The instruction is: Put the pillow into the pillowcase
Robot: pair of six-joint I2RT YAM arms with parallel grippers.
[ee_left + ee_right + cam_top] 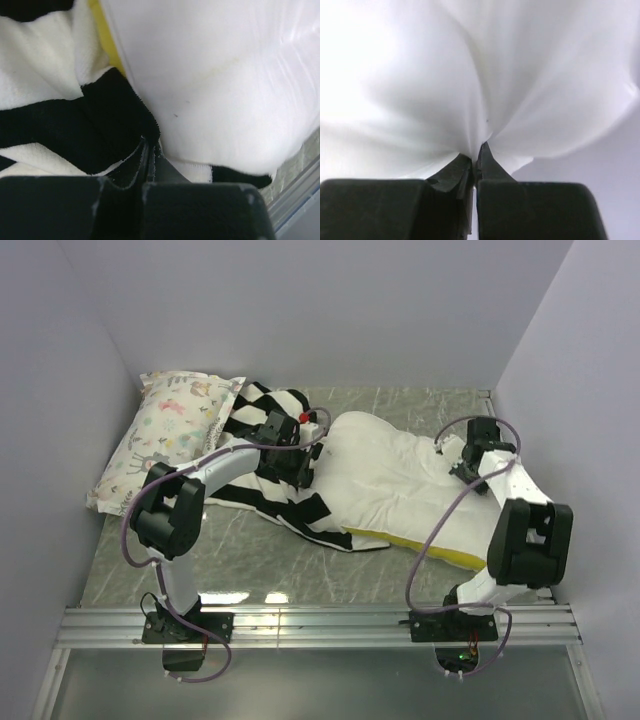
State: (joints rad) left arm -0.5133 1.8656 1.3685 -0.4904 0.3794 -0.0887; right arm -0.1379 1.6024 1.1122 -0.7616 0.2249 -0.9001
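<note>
The cream-white pillow [395, 480] lies across the middle of the table, its yellow band [430, 547] along the near edge. Its left end sits in the mouth of the black-and-white striped pillowcase [262, 408], which is bunched around it. My left gripper [292, 468] is shut on the pillowcase's edge; in the left wrist view its jaws [152, 149] pinch black striped cloth [60, 110] against the pillow [225, 90]. My right gripper [456, 466] is at the pillow's right end. In the right wrist view it [476, 151] is shut on a pinched fold of the white pillow [470, 75].
A smaller pillow with a pastel print [170, 435] lies at the back left against the wall. White walls close in the left, back and right. A metal rail [320, 620] with both arm bases runs along the near edge.
</note>
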